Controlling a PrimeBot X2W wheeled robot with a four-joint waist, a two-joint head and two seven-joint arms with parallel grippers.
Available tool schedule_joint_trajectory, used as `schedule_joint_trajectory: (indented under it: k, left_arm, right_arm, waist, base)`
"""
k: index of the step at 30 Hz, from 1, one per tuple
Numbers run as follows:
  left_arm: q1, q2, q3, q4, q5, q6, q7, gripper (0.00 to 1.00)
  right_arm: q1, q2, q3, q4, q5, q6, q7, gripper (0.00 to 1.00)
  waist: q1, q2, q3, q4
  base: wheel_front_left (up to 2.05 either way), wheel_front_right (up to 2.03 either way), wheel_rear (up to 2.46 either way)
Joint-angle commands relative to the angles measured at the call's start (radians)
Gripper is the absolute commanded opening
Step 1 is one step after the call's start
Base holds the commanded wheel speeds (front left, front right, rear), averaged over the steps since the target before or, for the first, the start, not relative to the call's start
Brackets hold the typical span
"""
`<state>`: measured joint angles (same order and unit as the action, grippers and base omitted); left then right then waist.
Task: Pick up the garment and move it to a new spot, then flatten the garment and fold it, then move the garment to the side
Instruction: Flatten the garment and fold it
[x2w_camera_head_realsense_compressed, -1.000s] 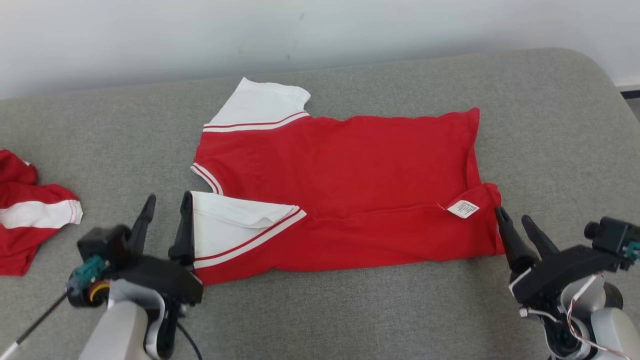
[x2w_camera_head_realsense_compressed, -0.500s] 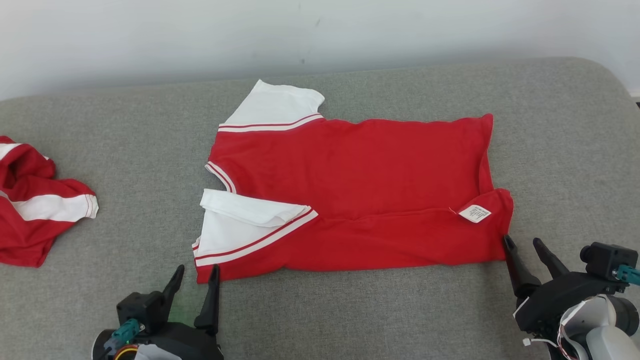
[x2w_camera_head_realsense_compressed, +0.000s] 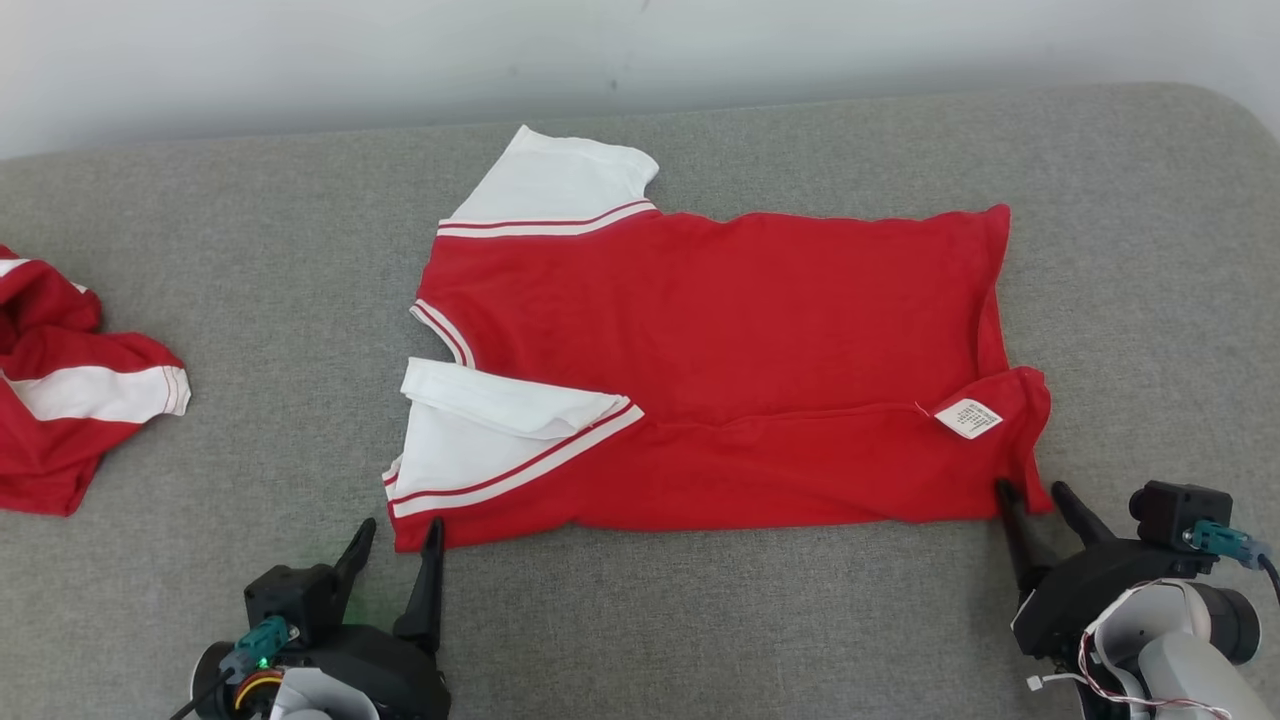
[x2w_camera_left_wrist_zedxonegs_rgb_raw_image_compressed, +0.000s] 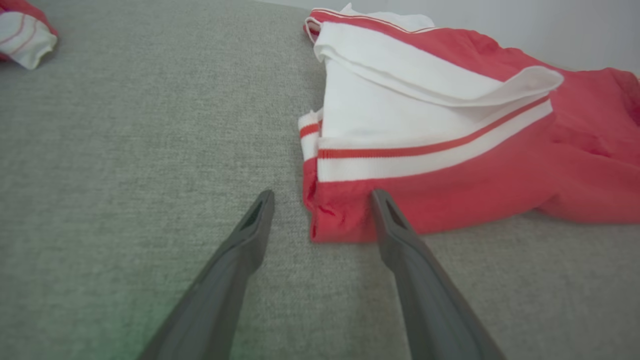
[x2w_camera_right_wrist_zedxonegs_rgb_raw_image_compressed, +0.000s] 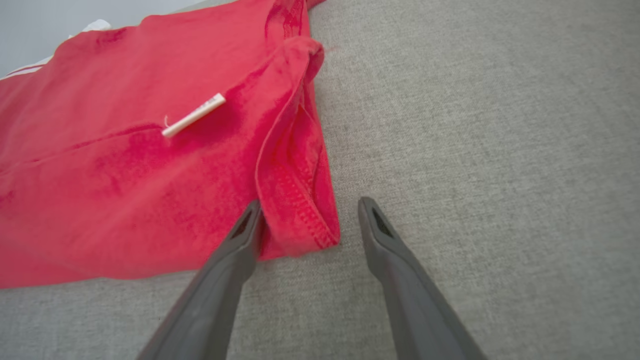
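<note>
The red shirt lies mid-cushion, part folded: light, limp, bound to sag. The left gripper and right gripper, jaws spread and empty, flank its near-edge corners, the sensible holds.

**A:** What is the left gripper doing?

**B:** It is moving in. A second ago it was standing up beside the white sleeve. Now it is sitting low at the near left corner of the garment, jaws apart, with that corner lying between its fingers.

**A:** And the right gripper?

**B:** It is coming away from the hem by the label and moving in on the near right corner. Half a second ago both fingers were short of the cloth. Now one is lying over the red fabric and the other over the grey cushion.

**A:** Is anything else shifting?

**B:** The whole scene is sliding in the head view, so the camera is moving.
</note>
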<state>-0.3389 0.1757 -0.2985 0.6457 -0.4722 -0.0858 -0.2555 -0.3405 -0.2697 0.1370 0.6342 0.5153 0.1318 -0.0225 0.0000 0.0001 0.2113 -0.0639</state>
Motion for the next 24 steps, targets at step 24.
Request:
schedule_joint_trajectory:
  k: [24]
  left_arm:
    - [0.231, -0.047, 0.125, -0.121, -0.012, -0.001, -0.010, 0.00]
  right_arm:
    - [0.141, -0.045, 0.127, -0.053, 0.199, -0.002, -0.115, 0.00]
  waist:
    - [0.0000, -0.0001, -0.156, 0.052]
  base:
    - [0.00, 0.00, 0.00]
